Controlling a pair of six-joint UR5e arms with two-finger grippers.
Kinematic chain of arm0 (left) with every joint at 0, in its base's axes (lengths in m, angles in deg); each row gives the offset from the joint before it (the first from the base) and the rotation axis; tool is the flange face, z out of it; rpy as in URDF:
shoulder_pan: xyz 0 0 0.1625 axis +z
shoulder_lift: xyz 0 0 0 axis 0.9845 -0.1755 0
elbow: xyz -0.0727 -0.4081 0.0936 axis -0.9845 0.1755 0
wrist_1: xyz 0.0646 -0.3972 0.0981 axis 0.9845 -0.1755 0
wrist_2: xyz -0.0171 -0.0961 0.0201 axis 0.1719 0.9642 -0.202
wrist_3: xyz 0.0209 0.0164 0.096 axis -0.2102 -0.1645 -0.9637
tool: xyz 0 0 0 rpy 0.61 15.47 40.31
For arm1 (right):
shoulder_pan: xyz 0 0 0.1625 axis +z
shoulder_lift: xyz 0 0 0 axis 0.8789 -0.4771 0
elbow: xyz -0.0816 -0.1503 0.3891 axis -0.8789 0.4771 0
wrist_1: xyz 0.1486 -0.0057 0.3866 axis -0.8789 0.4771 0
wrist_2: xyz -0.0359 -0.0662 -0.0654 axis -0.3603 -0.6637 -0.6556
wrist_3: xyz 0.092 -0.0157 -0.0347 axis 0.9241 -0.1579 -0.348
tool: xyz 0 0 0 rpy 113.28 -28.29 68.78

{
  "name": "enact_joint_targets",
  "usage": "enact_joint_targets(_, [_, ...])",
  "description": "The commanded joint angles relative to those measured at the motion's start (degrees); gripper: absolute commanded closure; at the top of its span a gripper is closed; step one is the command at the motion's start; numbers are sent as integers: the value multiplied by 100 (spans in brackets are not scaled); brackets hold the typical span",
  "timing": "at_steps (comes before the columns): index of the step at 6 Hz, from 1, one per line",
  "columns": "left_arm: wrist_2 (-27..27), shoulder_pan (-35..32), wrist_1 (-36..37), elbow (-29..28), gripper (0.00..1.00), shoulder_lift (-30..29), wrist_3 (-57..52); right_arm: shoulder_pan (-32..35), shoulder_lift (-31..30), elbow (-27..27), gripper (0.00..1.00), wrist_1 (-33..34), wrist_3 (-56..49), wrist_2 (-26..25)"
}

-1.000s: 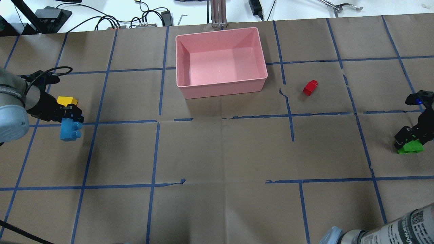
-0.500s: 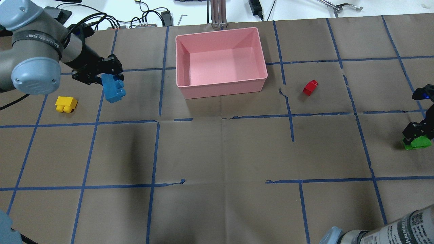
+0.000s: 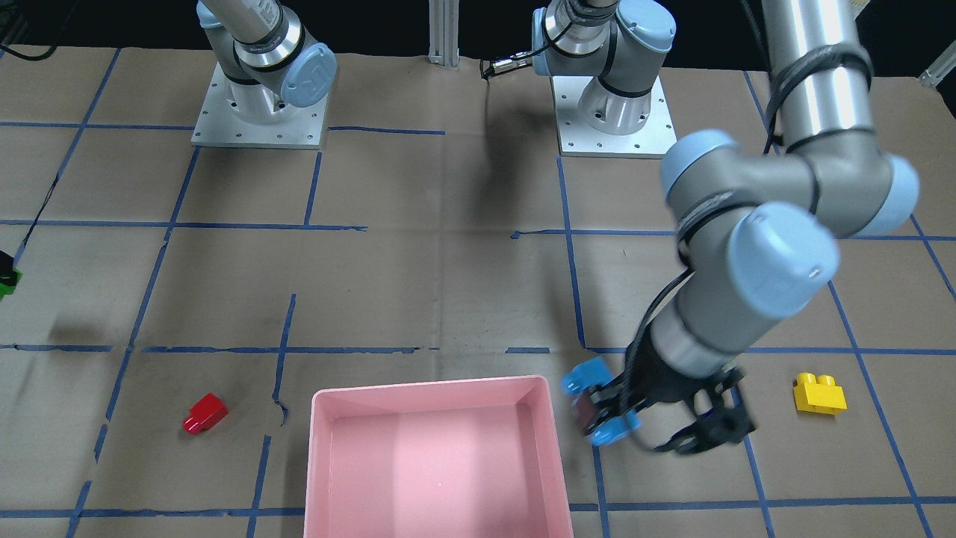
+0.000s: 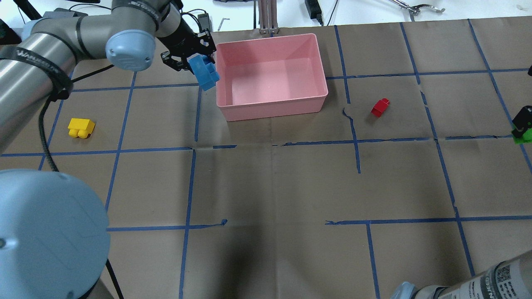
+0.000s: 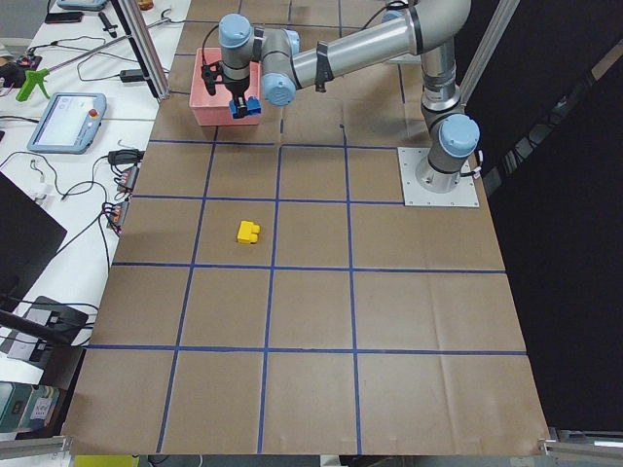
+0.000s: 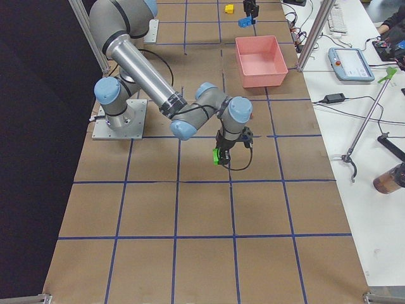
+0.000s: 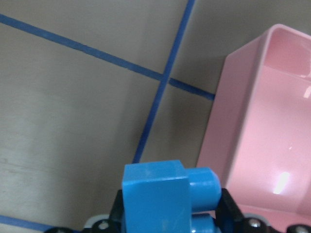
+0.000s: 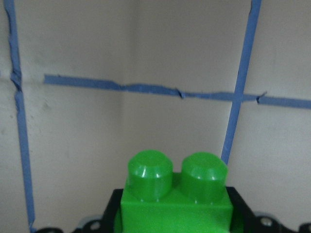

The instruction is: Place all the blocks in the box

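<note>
My left gripper (image 4: 198, 62) is shut on the light blue block (image 4: 203, 72) and holds it in the air just outside the left wall of the pink box (image 4: 270, 109); the block also shows in the left wrist view (image 7: 160, 194) and the front view (image 3: 597, 403). My right gripper (image 4: 523, 126) is shut on the green block (image 8: 175, 199), lifted at the table's far right edge (image 6: 219, 154). The yellow block (image 4: 81, 127) lies on the table at the left. The red block (image 4: 380, 107) lies to the right of the box.
The table is brown paper with a blue tape grid. Cables and tools (image 4: 178, 25) lie beyond the far edge behind the box. A metal post (image 4: 268, 16) stands just behind the box.
My left gripper carried the light blue block up and to the right, from beside the yellow block to the box's left wall. My right gripper lifted the green block and moved right and farther away.
</note>
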Motion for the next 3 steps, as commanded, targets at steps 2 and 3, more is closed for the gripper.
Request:
enact_joint_targets(2, [-13,-634,22,-877,1,-864,903,1033,24,1012,63,-1050,1286,374])
enact_joint_targets(3, [5,-643,57,-868,1,-882,1156,1559,24,1065,63,-1050,1996,376])
